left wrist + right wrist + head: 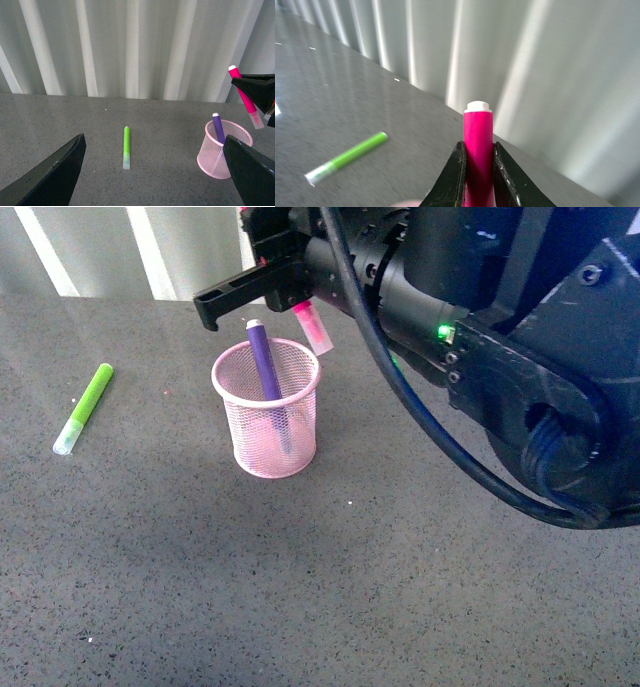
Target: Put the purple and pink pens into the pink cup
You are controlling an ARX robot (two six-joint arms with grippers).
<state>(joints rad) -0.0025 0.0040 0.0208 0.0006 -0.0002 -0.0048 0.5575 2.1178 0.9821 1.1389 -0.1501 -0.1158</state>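
One pink pen (pixel 314 326) half hidden, gripped by right claw (pixel 478 145), maybe beyond pink cup (pixel 250 443); left claw (pixel 153 138) agape.

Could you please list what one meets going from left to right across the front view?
First the lime-green marker pen lying flat → pale pink wire-mesh cup with the dark purple pen standing in it → magenta-pink pen held above the cup's far rim.

pink pen (pixel 478 142) gripped by fingers (pixel 452 181), green marker (pixel 348 157)

Lime-green marker (pixel 84 406) lies flat on grey table (pixel 300 587); corrugated wall (pixel 129 43) behind
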